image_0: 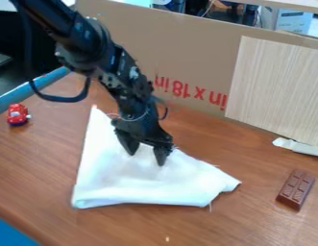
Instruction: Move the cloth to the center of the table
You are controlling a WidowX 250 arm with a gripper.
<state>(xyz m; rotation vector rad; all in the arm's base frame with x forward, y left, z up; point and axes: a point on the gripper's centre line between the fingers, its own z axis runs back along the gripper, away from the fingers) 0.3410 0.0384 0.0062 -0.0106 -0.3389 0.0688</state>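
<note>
Nearest the camera, at the left corner, am noticing a blue surface (10, 234), and next to it the bare brown wood of the table (122, 228). Just beyond, am finding the white cloth (139, 182), lying folded in a rough triangle, somewhat left of the middle of the view. Above it, am seeing the black gripper (147, 159) hanging with fingers spread apart, gripping nothing. From here, could be slipping off, by closing on a flat layer without any raised fold. Could also be lifting only the top layer and undoing the fold, by pinching too shallowly. By dragging too far to the right, could be bumping the brown chocolate-like bar (296, 189). Farther on the surface, am seeing a white strip (299, 147) at the right and a red toy car (17, 115) at the left. Behind, am observing a wood-grain board (276, 86) against the cardboard wall (180, 48), and beyond, in the room, a pale box (292, 20).
</note>
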